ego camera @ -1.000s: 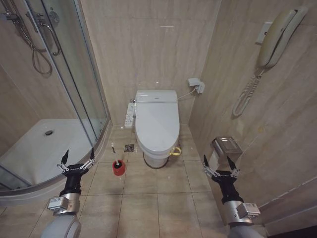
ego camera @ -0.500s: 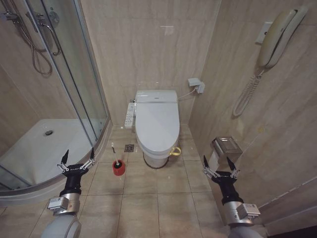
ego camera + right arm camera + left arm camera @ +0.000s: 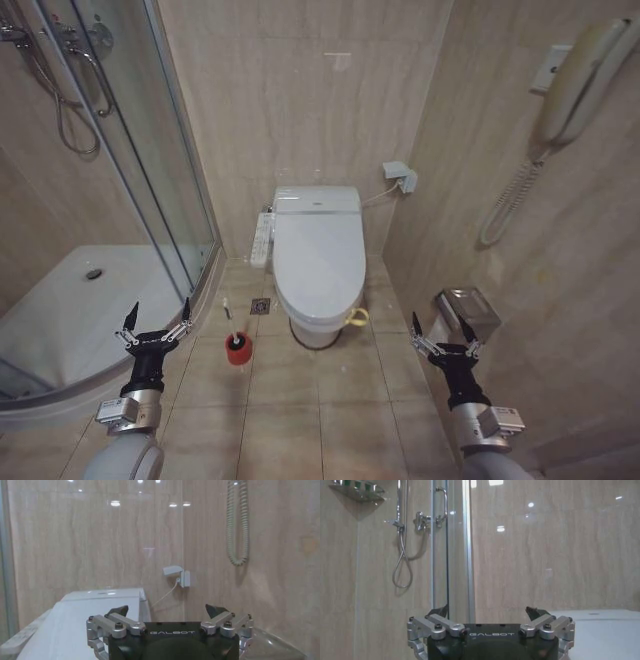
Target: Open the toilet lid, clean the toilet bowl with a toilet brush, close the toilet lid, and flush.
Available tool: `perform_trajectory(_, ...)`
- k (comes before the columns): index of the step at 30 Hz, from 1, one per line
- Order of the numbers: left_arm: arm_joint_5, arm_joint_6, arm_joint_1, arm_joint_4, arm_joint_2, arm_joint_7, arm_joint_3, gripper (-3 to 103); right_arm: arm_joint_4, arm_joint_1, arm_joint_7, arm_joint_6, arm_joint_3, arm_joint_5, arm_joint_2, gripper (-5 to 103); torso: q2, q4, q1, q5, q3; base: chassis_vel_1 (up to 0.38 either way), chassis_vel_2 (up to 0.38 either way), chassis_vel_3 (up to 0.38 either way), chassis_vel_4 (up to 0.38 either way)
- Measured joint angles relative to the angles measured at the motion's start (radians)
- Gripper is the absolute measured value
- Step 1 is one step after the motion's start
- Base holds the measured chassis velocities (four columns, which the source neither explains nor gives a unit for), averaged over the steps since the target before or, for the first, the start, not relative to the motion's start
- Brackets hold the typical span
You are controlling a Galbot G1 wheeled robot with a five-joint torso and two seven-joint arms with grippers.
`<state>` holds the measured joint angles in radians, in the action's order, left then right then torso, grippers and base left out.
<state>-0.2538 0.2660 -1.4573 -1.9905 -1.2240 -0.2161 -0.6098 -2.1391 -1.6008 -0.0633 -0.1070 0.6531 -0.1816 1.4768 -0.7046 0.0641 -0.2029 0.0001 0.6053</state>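
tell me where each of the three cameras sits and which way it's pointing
Head view: from the robot's head, looking forward and down at the closed toilet lid and toilet brush; left gripper and right gripper both open, low at the sides.
Left wrist view: behind the left gripper, facing the shower enclosure.
Right wrist view: behind the right gripper, facing the toilet lid.
Head and right wrist views share the lid.

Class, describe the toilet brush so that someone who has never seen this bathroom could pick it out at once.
Start at the white toilet against the back wall, its toilet lid shut. On the floor tiles between it and the glass shower cabin stands a small red holder cup. The toilet brush rises from it: a thin white stick, the only upright rod there.
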Motion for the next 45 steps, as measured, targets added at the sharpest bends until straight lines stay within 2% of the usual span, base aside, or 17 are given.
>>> perform_trajectory(8, 0.000, 0.000, 0.001, 0.000, 0.000, 0.000, 0.000, 100, 0.018, 0.019, -0.020, -0.024, 0.015, 0.001, -0.011, 100, 0.000, -0.0001, -0.001, 0.0002, 0.001, -0.191, 0.214, 0.220, -0.223)
perform_trajectory(13, 0.000, 0.000, 0.000, 0.000, 0.000, 0.000, 0.000, 100, 0.026, 0.023, -0.021, -0.034, 0.023, 0.001, -0.018, 100, 0.000, -0.0005, -0.001, 0.0001, 0.000, -0.057, 0.060, 0.039, -0.023)
perform_trajectory(21, 0.000, 0.000, 0.000, 0.000, 0.000, 0.000, 0.000, 100, 0.034, 0.027, -0.022, -0.038, 0.023, -0.001, -0.019, 100, 0.000, 0.0001, 0.001, -0.0001, 0.000, -0.003, 0.010, 0.001, -0.004)
perform_trajectory(31, 0.000, 0.000, 0.001, 0.000, 0.000, 0.000, 0.000, 100, 0.059, 0.041, -0.036, -0.061, 0.053, 0.012, -0.025, 100, 0.000, -0.0002, -0.001, 0.0001, 0.001, -0.138, 0.122, 0.137, -0.129)
perform_trajectory(45, 0.000, 0.000, 0.000, 0.000, 0.000, 0.000, 0.000, 100, 0.061, 0.034, -0.003, -0.090, 0.057, -0.006, -0.031, 100, 0.000, 0.0000, 0.001, 0.0000, 0.000, 0.004, -0.008, -0.011, 0.008)
